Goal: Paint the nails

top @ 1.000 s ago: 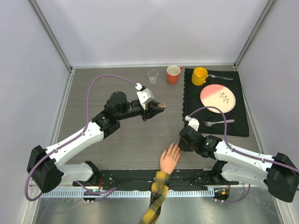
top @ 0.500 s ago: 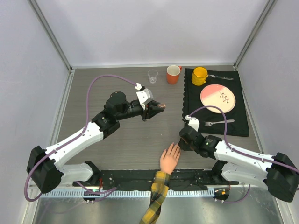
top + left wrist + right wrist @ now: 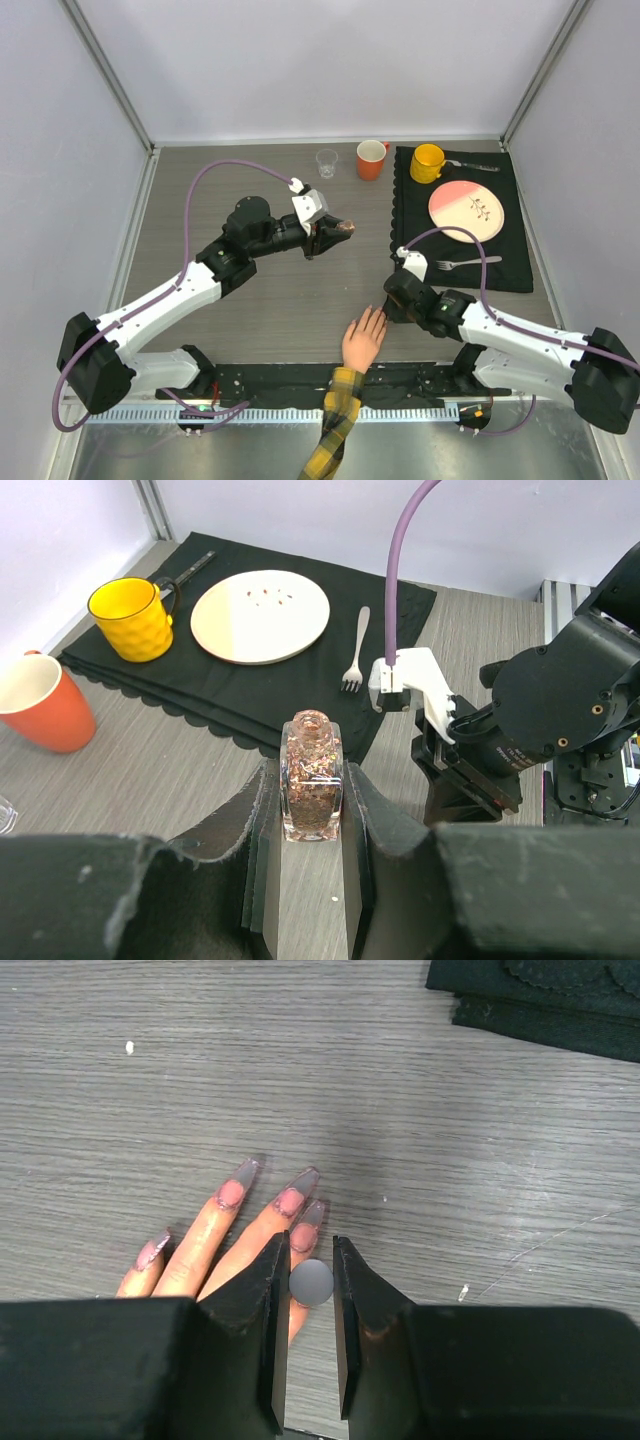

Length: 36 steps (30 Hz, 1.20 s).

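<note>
Gripping bottle (image 3: pixel 312 750), left hand (image 3: pixel 308 777), cap (image 3: pixel 311 1282) in right hand (image 3: pixel 310 1250), above nails (image 3: pixel 240 1178)

A peach fake hand in a plaid sleeve (image 3: pixel 362 341) lies at the grey wooden table's (image 3: pixel 290 300) near edge, centre; far right, a black cloth placemat (image 3: pixel 512 262) bears a pink round plate (image 3: pixel 465 211), a yellow mug (image 3: pixel 427 163) behind it and a metal fork (image 3: pixel 466 263) before it; an orange mug (image 3: pixel 371 160) stands left of the mat

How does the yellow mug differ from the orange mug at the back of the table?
The yellow mug stands on the black placemat, while the orange mug stands on the bare wooden table. The yellow mug has a dimpled wall and is yellow inside. The orange mug has a smooth wall and a pale inside. Both are upright and each has a handle.
</note>
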Motion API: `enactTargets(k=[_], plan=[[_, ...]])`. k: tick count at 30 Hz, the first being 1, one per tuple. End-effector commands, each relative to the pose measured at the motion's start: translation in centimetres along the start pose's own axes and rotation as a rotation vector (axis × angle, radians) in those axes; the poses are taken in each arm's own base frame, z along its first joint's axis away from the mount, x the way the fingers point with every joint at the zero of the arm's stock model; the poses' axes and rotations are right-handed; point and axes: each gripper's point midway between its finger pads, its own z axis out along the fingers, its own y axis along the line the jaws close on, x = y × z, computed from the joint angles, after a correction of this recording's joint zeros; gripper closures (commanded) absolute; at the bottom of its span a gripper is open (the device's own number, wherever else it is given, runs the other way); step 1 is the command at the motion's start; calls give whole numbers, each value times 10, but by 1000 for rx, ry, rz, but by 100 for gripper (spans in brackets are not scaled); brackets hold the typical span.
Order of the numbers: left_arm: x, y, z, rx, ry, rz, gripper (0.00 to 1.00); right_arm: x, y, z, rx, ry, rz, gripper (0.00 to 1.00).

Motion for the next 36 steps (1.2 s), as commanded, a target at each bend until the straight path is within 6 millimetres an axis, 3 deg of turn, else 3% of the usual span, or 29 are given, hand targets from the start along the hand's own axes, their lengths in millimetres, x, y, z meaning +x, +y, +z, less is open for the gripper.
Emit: enactTargets(k=[1,18,36], plan=[[-27,-3,-4,8,-71,53,100,-11,11,-8,-52,-29,14,99],[-30,-4,-6,11,-79,52,100,1,1,-11,-35,4,37,99],[-29,-4,-6,10,-76,55,100,-15,16,-5,-54,-39,40,99]])
